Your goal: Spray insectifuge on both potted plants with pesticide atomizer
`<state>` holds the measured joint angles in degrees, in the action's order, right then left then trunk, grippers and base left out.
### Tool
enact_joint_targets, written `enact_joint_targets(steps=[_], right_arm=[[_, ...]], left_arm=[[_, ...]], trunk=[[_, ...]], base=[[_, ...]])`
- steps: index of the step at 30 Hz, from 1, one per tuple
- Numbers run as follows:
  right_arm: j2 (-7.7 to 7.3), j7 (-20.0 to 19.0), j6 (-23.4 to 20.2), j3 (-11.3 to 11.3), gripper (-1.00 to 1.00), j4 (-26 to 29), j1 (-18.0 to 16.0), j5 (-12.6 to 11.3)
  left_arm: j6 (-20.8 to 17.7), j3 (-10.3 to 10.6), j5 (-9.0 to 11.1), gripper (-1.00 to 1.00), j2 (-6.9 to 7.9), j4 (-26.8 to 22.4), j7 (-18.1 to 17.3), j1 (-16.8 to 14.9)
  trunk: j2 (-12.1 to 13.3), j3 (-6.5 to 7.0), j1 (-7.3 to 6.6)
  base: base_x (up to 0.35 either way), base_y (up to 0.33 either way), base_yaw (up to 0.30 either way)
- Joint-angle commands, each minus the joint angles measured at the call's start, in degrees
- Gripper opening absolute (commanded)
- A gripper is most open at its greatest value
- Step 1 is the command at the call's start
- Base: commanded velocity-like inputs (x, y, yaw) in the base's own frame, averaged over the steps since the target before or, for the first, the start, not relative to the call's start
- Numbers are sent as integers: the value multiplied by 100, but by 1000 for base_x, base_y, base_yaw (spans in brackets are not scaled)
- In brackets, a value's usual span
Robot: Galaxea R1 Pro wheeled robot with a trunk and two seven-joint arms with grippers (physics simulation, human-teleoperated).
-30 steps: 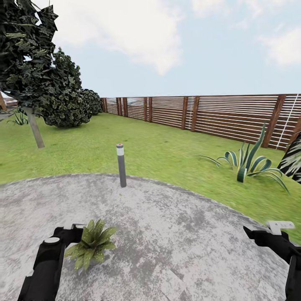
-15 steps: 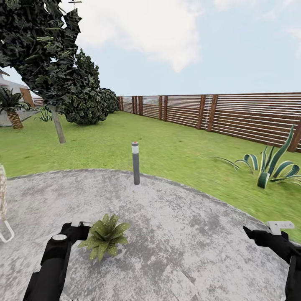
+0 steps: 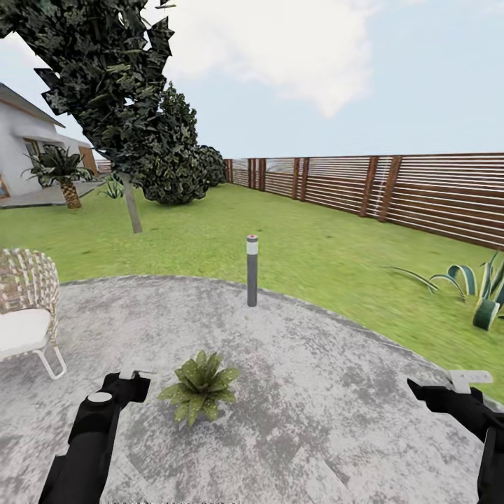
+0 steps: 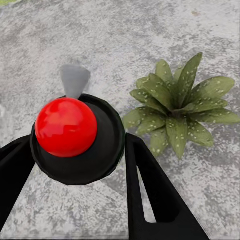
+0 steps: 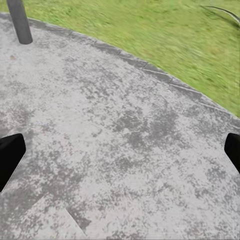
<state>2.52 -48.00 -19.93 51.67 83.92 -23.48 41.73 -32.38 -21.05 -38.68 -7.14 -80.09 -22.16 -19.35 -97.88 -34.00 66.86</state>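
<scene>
One potted plant (image 3: 201, 386), a low rosette of pointed green leaves, stands on the round grey patio (image 3: 315, 392) just right of my left gripper (image 3: 129, 383). Whitish insectifuge specks (image 4: 180, 136) dot its leaves. In the left wrist view my left gripper (image 4: 77, 142) is shut on the pesticide atomizer (image 4: 104, 150), seen from above as a black round top with a red ball and a grey nozzle. The plant (image 4: 177, 112) lies just beside it. My right gripper (image 3: 430, 390) is open over bare paving, its fingers (image 5: 10, 155) far apart. The second potted plant is out of view.
A grey bollard lamp (image 3: 252, 269) stands at the patio's far edge. A wicker chair (image 3: 24, 315) sits at the left. A striped agave (image 3: 483, 294) grows on the lawn at the right, with the slatted fence (image 3: 392, 189) behind. A tree (image 3: 129, 203) and a house (image 3: 21, 154) are far left.
The whole head view has swung to the left, so the plant, lamp and agave slide right in the picture while the chair and house come in. My right arm keeps its pose; the left has shifted a little to the right.
</scene>
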Motion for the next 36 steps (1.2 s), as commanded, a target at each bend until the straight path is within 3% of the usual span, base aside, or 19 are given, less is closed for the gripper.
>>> enact_joint_targets(steps=[1, 11, 30, 36], right_arm=[[3, -42, -20, 11, 100, 11, -7, 29], [3, -43, -20, 11, 100, 11, -7, 29], [3, -43, -20, 15, 100, 11, -7, 28], [3, -43, -20, 17, 100, 11, -7, 28]], left_arm=[[-5, -13, -61, -100, -6, -7, -60, -7], [-4, -7, -61, -100, -6, -7, -60, -7], [-4, 114, -53, -100, -13, -7, -60, -7], [-4, 117, -52, -100, -12, -7, -60, -7]], trunk=[[-4, -10, 0], [-4, -46, 0], [-4, -49, 0], [237, 59, -132]], base=[[0, 0, 256], [0, 0, 243], [0, 0, 9], [0, 0, 0]])
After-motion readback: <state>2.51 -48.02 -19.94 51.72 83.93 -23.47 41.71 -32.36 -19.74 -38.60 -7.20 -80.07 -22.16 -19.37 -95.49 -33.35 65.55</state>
